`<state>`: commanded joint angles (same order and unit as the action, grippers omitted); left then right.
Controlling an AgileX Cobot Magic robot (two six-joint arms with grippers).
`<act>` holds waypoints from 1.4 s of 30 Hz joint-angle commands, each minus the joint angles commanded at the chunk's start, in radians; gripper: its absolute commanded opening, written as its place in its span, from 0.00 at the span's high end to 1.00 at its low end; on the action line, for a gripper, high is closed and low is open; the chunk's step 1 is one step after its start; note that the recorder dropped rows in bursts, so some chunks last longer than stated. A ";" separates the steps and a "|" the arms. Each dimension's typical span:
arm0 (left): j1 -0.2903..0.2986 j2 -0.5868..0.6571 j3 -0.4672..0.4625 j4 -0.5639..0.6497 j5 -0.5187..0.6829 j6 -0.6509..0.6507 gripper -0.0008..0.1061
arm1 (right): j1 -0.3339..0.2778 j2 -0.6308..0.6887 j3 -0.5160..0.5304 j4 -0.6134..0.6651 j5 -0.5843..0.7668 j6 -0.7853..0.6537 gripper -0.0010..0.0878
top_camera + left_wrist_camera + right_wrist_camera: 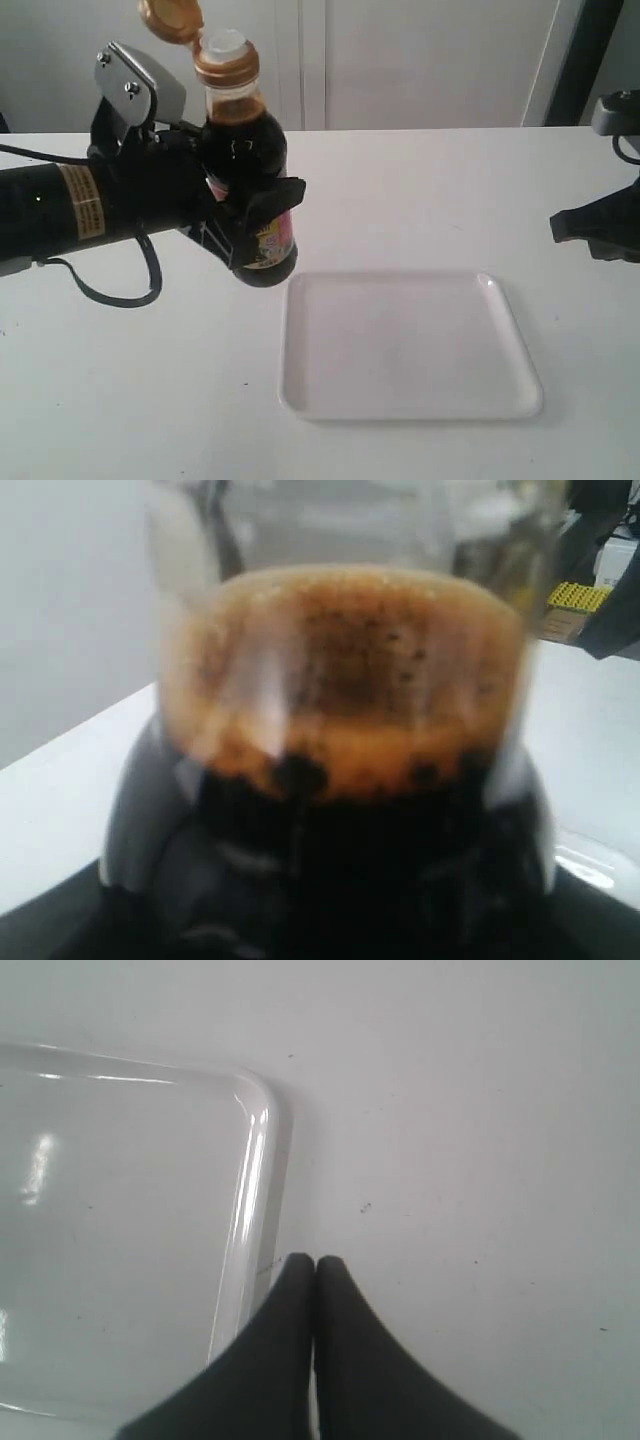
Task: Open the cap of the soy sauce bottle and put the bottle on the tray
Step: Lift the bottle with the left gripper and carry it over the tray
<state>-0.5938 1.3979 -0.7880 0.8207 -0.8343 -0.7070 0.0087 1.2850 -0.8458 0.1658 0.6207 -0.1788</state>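
My left gripper [245, 215] is shut on the soy sauce bottle [247, 160], holding it upright above the table just left of the tray [410, 345]. The golden-brown cap [170, 20] is flipped open and leans back, baring the white spout [225, 44]. In the left wrist view the bottle [345, 730] fills the picture, dark liquid below a foamy brown band, with the fingers blurred at both lower corners. My right gripper [316, 1265] is shut and empty, hovering over the table beside the tray's rounded corner [255, 1110]; in the exterior view it [565, 228] sits at the far right.
White table [150, 400] all round, with a grey wall behind. A black cable [120, 290] loops below the left arm. A yellow object [578, 597] lies far off at the table's end in the left wrist view.
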 joint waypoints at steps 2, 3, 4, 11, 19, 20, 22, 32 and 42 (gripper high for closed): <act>-0.024 0.021 -0.007 -0.023 -0.002 0.009 0.99 | 0.000 0.000 0.000 0.001 -0.005 0.000 0.99; -0.038 0.037 -0.015 -0.037 -0.002 0.012 0.99 | 0.000 0.000 0.000 0.004 -0.007 0.000 0.99; -0.052 0.053 -0.023 -0.050 -0.002 0.020 0.99 | 0.000 0.000 0.000 0.007 -0.007 0.000 0.99; -0.136 0.150 -0.069 -0.176 -0.005 0.126 0.99 | 0.000 0.000 0.000 0.007 -0.009 0.000 0.99; -0.209 0.258 -0.149 -0.241 -0.009 0.191 0.99 | 0.000 0.000 0.034 0.024 -0.064 0.000 0.99; -0.218 0.271 -0.160 -0.241 -0.009 0.191 0.99 | 0.000 0.000 0.034 0.024 -0.064 0.000 0.99; -0.227 0.294 -0.178 -0.241 -0.009 0.191 0.99 | 0.000 0.000 0.034 0.024 -0.064 0.000 0.99; -0.247 0.404 -0.263 -0.247 -0.009 0.191 0.99 | 0.000 0.000 0.033 0.024 -0.067 0.000 0.99; -0.247 0.475 -0.282 -0.247 -0.050 0.191 0.99 | 0.000 0.000 0.033 0.026 -0.072 0.000 0.99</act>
<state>-0.8411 1.8726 -1.0705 0.5737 -0.8838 -0.5162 0.0087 1.2850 -0.8132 0.1920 0.5487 -0.1788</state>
